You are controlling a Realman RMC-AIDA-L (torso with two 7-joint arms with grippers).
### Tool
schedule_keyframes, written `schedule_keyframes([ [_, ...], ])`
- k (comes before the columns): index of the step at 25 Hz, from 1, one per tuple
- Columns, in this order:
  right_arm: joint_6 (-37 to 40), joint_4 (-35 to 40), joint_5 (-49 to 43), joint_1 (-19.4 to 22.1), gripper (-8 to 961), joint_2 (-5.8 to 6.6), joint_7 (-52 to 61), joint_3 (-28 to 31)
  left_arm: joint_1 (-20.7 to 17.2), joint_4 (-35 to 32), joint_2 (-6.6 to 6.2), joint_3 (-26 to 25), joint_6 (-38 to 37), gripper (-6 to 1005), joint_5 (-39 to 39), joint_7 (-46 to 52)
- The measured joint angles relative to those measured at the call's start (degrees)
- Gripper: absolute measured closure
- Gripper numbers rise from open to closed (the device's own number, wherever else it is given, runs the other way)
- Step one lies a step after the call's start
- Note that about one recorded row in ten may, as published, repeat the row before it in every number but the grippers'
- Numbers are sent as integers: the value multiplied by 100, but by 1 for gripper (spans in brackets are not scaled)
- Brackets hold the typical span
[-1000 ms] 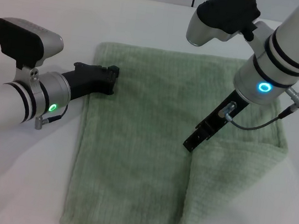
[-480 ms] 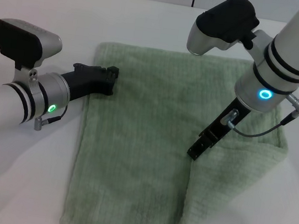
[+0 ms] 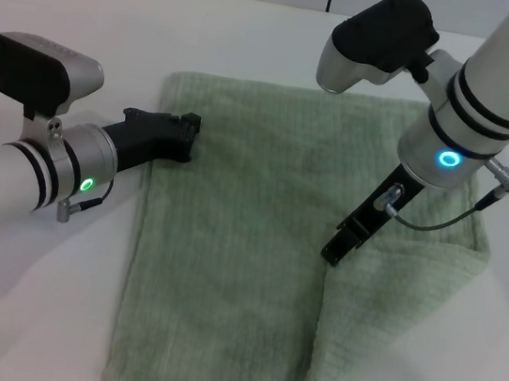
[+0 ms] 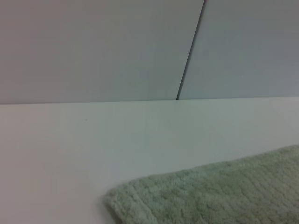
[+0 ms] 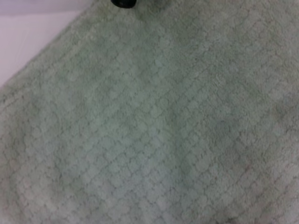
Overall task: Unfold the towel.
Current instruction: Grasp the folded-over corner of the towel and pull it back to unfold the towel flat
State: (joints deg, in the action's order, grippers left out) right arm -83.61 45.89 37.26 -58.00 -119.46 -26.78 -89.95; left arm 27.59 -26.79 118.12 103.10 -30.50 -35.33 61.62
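Observation:
The pale green towel (image 3: 231, 225) lies spread on the white table (image 3: 38, 312), with its right part folded over into a flap (image 3: 391, 295) whose edge runs down toward the front. My right gripper (image 3: 332, 252) points down at the top of that fold edge and is open just above the towel there. My left gripper (image 3: 189, 134) rests low at the towel's left edge near the far left corner. That corner of the towel (image 4: 224, 191) shows in the left wrist view. Ribbed towel cloth (image 5: 149, 121) fills the right wrist view.
Bare white table surrounds the towel on the left, behind it and at the front right. A pale wall (image 4: 140, 46) with a dark vertical seam rises behind the table. A grey cable (image 3: 440, 217) loops off the right wrist above the flap.
My right gripper has shifted slightly right and down. The left arm has barely moved.

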Motion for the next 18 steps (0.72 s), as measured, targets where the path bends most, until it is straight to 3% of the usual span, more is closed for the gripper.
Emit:
schedule_keyframes([
  [14, 84, -97, 0, -51, 610, -7, -41, -225, -8, -5, 0, 0, 0, 1001, 0, 1],
  [18, 76, -91, 0, -60, 764, -7, -82, -226, -9, -10, 0, -1, 0, 1001, 0, 3],
])
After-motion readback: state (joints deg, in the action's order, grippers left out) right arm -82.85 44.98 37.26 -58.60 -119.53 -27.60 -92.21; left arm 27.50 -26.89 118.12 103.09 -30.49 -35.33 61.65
